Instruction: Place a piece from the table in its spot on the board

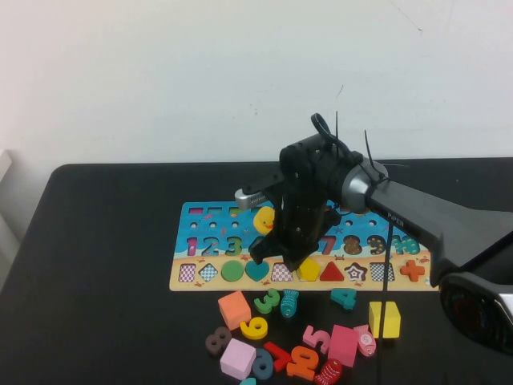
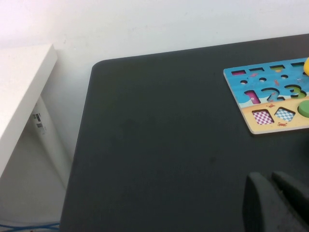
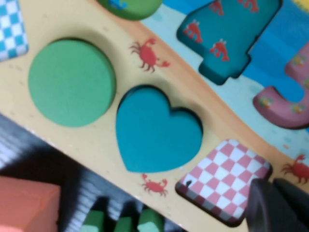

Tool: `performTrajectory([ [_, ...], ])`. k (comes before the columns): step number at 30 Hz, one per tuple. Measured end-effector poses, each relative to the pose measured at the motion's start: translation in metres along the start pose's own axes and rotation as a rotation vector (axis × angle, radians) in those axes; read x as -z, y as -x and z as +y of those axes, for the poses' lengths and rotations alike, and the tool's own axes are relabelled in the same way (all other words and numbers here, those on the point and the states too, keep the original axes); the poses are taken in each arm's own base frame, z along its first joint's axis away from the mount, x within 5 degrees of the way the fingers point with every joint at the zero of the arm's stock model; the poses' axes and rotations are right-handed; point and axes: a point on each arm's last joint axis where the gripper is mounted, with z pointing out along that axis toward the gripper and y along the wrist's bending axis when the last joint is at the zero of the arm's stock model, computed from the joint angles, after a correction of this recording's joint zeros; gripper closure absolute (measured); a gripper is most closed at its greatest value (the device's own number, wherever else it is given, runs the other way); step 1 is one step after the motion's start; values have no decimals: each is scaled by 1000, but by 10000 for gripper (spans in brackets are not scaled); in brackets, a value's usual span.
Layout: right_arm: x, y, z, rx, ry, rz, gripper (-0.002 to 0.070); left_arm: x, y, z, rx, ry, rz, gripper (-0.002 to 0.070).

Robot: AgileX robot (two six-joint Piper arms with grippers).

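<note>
Right end effector (image 1: 280, 258) above pink-checkered slot's edge; left end effector (image 2: 277, 203) parked.

The board (image 1: 183, 277) shows the numbers 1, 2 and 3 in a row (more go on to the right). Loose number pieces lie near it: a yellow 6 (image 1: 255, 327), a green 3 (image 1: 268, 301), a pink 5 (image 1: 315, 338).

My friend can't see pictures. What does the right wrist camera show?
A teal heart piece sits snugly in its heart-shaped slot on the puzzle board, beside a green circle piece. On the heart's other side is an empty pink-checkered slot, with the right gripper dark at the picture's edge.
</note>
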Motion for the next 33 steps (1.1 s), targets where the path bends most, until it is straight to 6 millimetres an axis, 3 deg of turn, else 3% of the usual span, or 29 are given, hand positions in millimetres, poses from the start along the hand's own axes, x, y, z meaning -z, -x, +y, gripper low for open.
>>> performTrajectory([
  [11, 1, 0, -1, -8, -14, -5, 657, 0, 0, 0, 0, 0, 0, 677],
  [22, 40, 7, 2, 14, -3, -78, 657, 0, 0, 0, 0, 0, 0, 677],
  [28, 83, 11, 9, 38, 47, -156, 657, 0, 0, 0, 0, 0, 0, 677],
  [33, 154, 9, 15, 74, 67, -288, 657, 0, 0, 0, 0, 0, 0, 676],
])
